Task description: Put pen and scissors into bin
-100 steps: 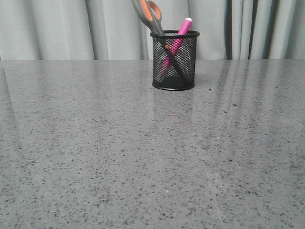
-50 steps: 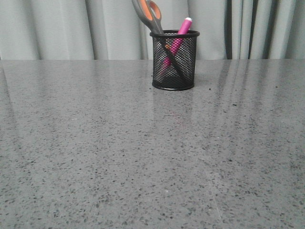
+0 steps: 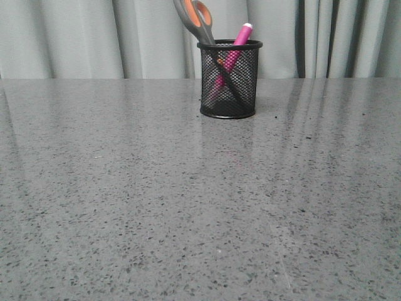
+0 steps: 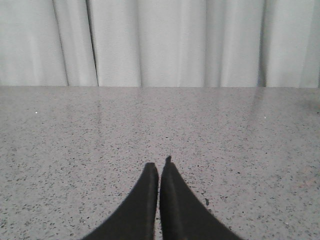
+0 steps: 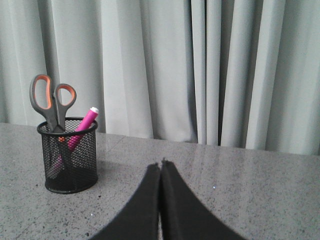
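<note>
Looking over the table (image 3: 188, 207), we are finding the job essentially complete: the bin (image 3: 229, 81) is standing upright near the far edge, in front of the grey curtain (image 3: 75, 37), with the scissors (image 3: 195, 20) resting blades-down inside it and their handles poking well above the rim, leaning toward our left. The pen (image 3: 233, 53) is sitting in the same bin, crossing the scissors and tilting the other way, its whitish cap just clearing the rim.

We are judging the step in hand to be retreat and settle, and doing it well means keeping both arms low and well apart from the bin, so nothing is nudging the tall scissor handles and tipping the light mesh cup.

The left gripper (image 4: 159, 170) is hovering over bare tabletop with its fingers pressed together and nothing between them; the bin is not showing in its view. The right gripper (image 5: 161, 169) is likewise clenched on nothing, pointing toward the curtain, with the bin off to one side and clearly beyond the fingertips. Neither arm is appearing in the front view.
</note>
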Tool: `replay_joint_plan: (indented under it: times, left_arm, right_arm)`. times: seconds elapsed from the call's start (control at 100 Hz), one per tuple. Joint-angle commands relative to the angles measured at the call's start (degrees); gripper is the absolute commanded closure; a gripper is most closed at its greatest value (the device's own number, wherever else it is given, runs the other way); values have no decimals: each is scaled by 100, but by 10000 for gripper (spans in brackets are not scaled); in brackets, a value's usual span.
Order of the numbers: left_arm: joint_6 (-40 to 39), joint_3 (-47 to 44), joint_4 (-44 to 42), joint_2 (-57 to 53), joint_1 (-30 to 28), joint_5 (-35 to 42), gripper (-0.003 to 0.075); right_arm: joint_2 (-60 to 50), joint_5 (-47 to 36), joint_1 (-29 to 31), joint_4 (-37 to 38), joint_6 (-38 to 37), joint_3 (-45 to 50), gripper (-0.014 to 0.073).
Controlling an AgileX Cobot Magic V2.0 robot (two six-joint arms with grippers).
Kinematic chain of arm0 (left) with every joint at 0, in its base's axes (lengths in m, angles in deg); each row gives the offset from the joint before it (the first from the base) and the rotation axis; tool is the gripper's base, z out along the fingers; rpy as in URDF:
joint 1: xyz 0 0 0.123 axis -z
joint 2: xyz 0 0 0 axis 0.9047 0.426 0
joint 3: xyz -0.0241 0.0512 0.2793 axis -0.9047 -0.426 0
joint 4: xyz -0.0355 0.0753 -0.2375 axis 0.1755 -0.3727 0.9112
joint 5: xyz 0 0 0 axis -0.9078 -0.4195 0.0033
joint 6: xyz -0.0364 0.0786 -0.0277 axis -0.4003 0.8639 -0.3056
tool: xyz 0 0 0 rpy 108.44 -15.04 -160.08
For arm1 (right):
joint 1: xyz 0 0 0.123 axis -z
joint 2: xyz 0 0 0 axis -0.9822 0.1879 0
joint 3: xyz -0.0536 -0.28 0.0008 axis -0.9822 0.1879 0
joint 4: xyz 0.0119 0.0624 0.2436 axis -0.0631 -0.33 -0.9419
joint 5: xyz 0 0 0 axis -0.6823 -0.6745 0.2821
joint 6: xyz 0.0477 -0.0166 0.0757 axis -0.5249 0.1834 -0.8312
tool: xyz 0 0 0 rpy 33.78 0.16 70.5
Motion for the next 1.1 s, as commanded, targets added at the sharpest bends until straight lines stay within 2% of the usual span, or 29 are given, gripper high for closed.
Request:
replay_joint_plan:
  times: [0.0,0.15,0.22,0.29,0.37,0.59,1.09]
  left_arm:
    - [-38,-261,67,-194,34,419,739]
    - [-38,-261,67,-194,34,419,739]
    - [-38,-261,67,-194,34,419,739]
    - [-38,-261,67,-194,34,419,739]
    - [-38,-261,67,-194,34,419,739]
    - [-38,-261,67,-194,34,419,739]
    - [-38,-261,67,-194,34,419,739]
  right_arm:
    - [-138,-336,91,106,195,-152,670]
    - [-648,748,621,88,138,-144,670]
    - [-910,1211,995,351,-113,-100,670]
    - [-1216,1328,1313,808,-518,80,670]
    - [-1603,1462,1468,970,-841,308,670]
    - [-2158,2318,1489,1259,-1158,556,670]
    - [-2158,2555,1489,1325,-1158,556,670]
